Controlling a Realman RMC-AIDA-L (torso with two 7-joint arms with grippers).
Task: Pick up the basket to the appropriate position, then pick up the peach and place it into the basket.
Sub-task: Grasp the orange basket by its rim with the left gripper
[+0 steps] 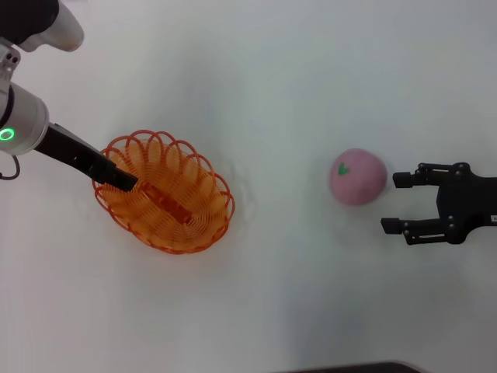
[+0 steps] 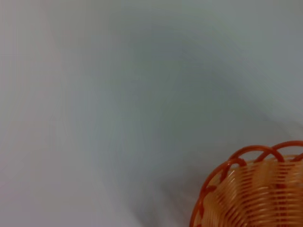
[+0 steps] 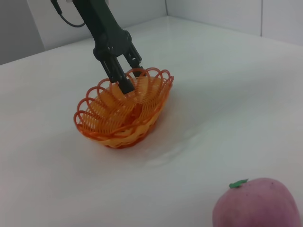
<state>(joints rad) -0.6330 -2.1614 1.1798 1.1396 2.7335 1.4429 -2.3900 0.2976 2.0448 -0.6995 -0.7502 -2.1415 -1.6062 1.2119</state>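
In the head view, the orange basket (image 1: 165,192) sits on the white table (image 1: 279,78) toward the left side, its long axis running from far left to near right. The left gripper (image 1: 124,180) reaches in from the far left on a dark arm and meets the basket at its left rim; one finger lies inside the rim, and the pincer is closed on the looped wire, holding the basket. The peach (image 1: 358,176) rests on the table well to the right of the basket, apart from it, its green leaf mark facing up. The right gripper (image 1: 393,203) is just to the right of the peach, its two fingers spread wide and pointing left toward the fruit without touching it.

The left wrist view shows only a part of the basket's scalloped rim (image 2: 246,156) and ribbed inner wall against the pale table. That arm's own fingers do not appear here.

In the right wrist view the basket (image 3: 124,109) stands in the middle distance, and it looks tilted, with the rim raised on the side where the left gripper (image 3: 127,78) comes down; whether the base is clear of the table there is hard to tell. One dark finger stands inside the rim and the other outside, pinching the wire loops between them. The peach (image 3: 258,204) fills the near corner, on the table and apart from the basket.
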